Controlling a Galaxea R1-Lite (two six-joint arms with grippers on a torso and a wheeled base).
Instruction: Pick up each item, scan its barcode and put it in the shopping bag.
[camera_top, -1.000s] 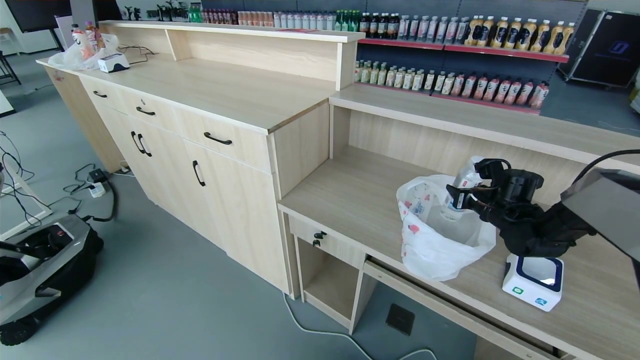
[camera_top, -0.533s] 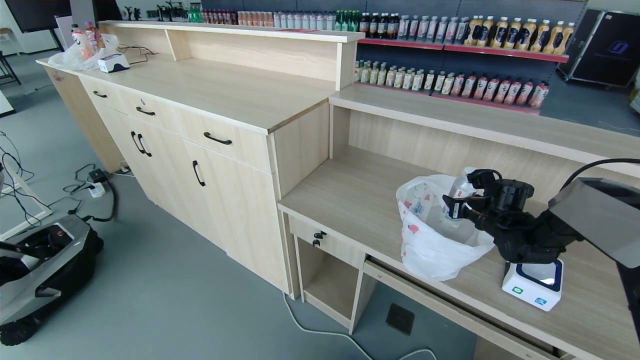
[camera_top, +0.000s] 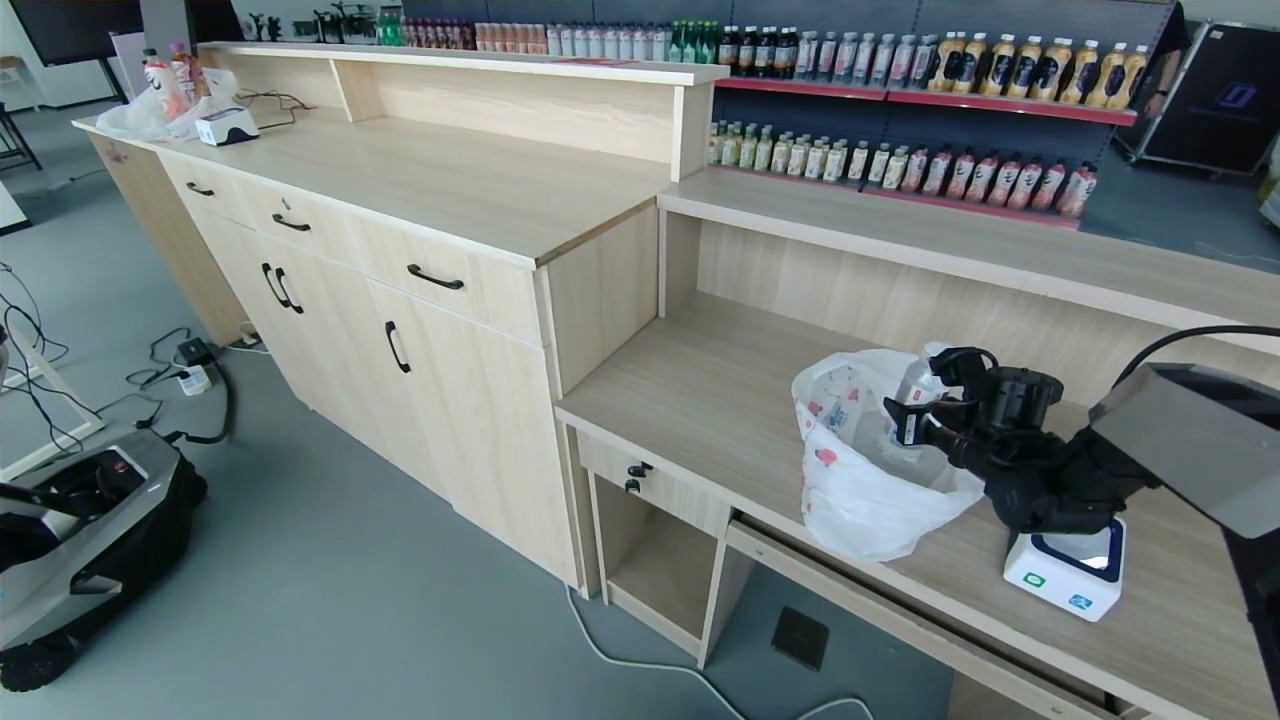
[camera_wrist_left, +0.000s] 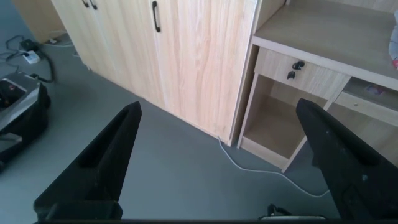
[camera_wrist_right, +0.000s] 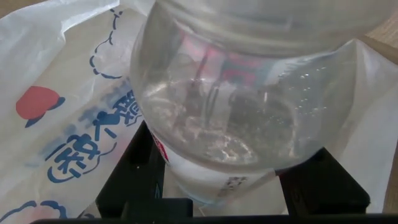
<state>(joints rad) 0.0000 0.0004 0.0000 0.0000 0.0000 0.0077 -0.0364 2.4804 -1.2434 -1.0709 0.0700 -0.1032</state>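
Observation:
A white plastic shopping bag (camera_top: 868, 490) with red and blue print stands open on the low wooden desk (camera_top: 700, 390). My right gripper (camera_top: 935, 396) is shut on a clear water bottle (camera_top: 908, 400), holding it inside the bag's mouth. In the right wrist view the bottle (camera_wrist_right: 236, 106) is close up, its clear base toward the bag (camera_wrist_right: 68, 124), with the black fingers (camera_wrist_right: 140, 180) on either side of it. A white barcode scanner (camera_top: 1065, 570) sits on the desk just under my right arm. My left gripper (camera_wrist_left: 217, 155) hangs open over the grey floor in front of the cabinet.
A tall counter (camera_top: 420, 180) with drawers and doors stands left of the desk. Shelves of bottled drinks (camera_top: 900, 110) line the back. A second bag and a scanner (camera_top: 225, 125) sit at the counter's far end. Cables (camera_top: 190, 370) lie on the floor.
My right gripper has lowered the bottle deeper into the bag's mouth. The left arm has not moved.

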